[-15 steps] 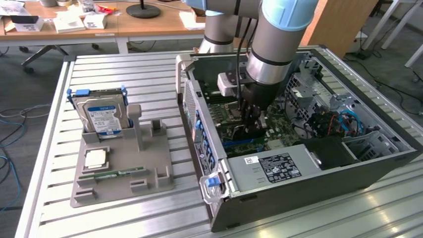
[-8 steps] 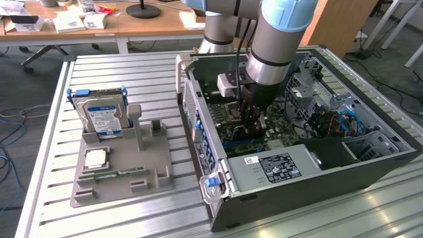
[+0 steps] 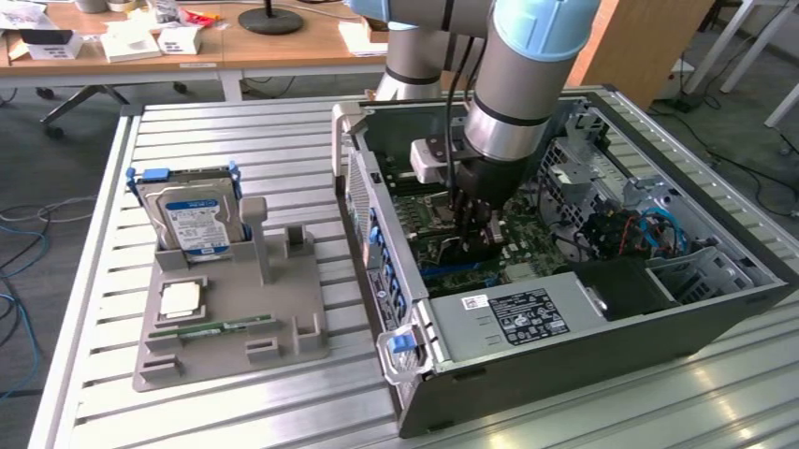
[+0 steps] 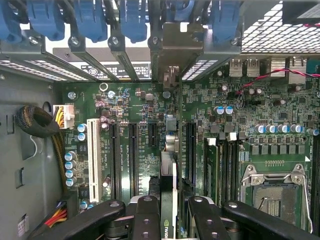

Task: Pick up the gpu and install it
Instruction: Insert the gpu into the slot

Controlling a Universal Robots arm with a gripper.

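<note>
A: One arm, one card. The gripper (image 4: 169, 212) is down inside the open computer case (image 3: 699, 309), low over the motherboard (image 4: 135, 100).
B: Claw state?
A: Clamped on the gpu (image 4: 168, 175). Black fingers (image 4: 145, 215) press its two faces, and the card stands on edge between them.
B: Which way does it lie from the claw?
A: Straight out from between the fingers. Its long axis runs parallel to the black expansion slots (image 4: 133, 160), toward the rear wall with its blue latches (image 4: 90, 20).
B: Seated?
A: Can't tell. The card's own body hides its lower edge. It lines up among the slot rows, close over the board.
B: Looks?
A: Thin, dark, seen edge-on. Pale strip along the edge facing the camera, green logo mark near the fingers. What looks to be its metal bracket (image 4: 175, 47) sits at the far end, by the rear wall.
B: Elsewhere?
A: Blue-labelled hard drive (image 3: 187, 220) upright on the grey parts tray (image 3: 294, 346), well apart from the case.
</note>
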